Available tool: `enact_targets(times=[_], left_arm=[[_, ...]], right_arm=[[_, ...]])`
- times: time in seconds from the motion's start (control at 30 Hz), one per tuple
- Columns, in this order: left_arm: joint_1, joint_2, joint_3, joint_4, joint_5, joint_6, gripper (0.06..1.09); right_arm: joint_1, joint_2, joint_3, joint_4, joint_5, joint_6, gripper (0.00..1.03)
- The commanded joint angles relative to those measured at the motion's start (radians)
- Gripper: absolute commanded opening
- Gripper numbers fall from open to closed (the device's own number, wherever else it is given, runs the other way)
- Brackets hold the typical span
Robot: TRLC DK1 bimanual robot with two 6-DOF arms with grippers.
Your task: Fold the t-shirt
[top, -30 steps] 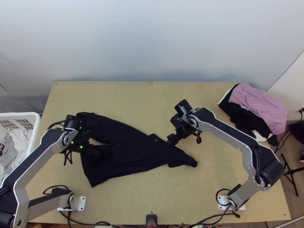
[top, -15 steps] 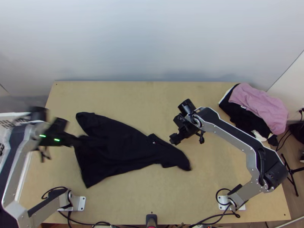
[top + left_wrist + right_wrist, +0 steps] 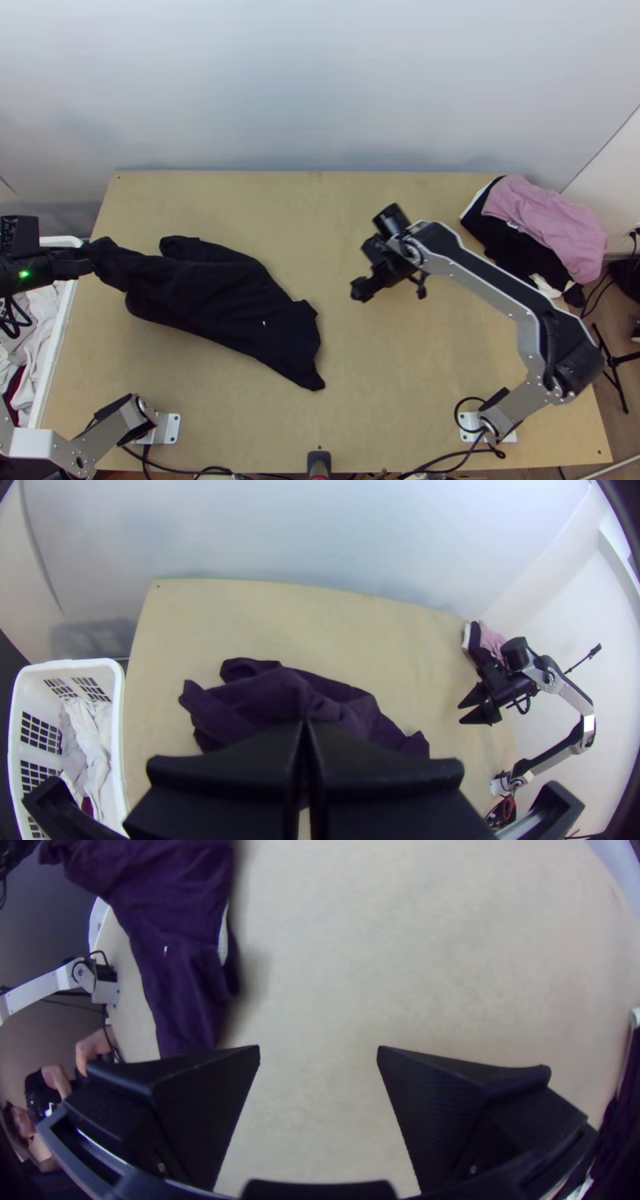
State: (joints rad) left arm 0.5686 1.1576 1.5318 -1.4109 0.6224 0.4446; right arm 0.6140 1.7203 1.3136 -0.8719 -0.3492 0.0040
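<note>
Left pincer (image 3: 88,262) pressed together on one end of the black t-shirt (image 3: 240,308), which trails bunched diagonally across the left half of the table (image 3: 384,400). Right pincer (image 3: 359,290) spread, nothing between its fingers, apart from the shirt.

text: none readable | small mark (image 3: 265,324) on dark shirt (image 3: 208,298): perhaps a label, illegible

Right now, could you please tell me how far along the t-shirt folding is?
No neat fold looks done: the dark t-shirt lies rumpled. The left gripper grips one end of it, while the right gripper is open and empty. Spreading it flat and folding it appear to be left.
</note>
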Motion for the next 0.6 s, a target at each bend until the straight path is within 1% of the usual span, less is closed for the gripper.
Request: enact_targets(times=[0.0,0.1,0.2,0.37,0.47,0.57], left_arm=[[0.037,-0.006,-0.053,-0.007,0.0,0.077,0.1],[0.1,0.008,-0.087,0.0,-0.013,0.132,0.1],[0.132,0.013,-0.108,0.0,-0.02,0.172,0.1],[0.174,0.025,-0.111,0.003,-0.024,0.198,0.1],[0.18,0.027,-0.116,0.003,-0.024,0.201,0.1],[0.178,0.027,-0.121,0.003,-0.024,0.203,0.1]], right_arm=[[0.128,0.088,0.099,-0.018,-0.048,0.013,0.83],[0.207,0.145,0.173,-0.041,-0.089,0.013,0.83],[0.268,0.203,0.24,-0.041,-0.094,0.013,0.83],[0.282,0.274,0.297,-0.042,-0.094,0.022,0.82],[0.283,0.283,0.279,-0.042,-0.094,0.024,0.7],[0.293,0.3,0.256,-0.042,-0.097,0.024,0.69]])
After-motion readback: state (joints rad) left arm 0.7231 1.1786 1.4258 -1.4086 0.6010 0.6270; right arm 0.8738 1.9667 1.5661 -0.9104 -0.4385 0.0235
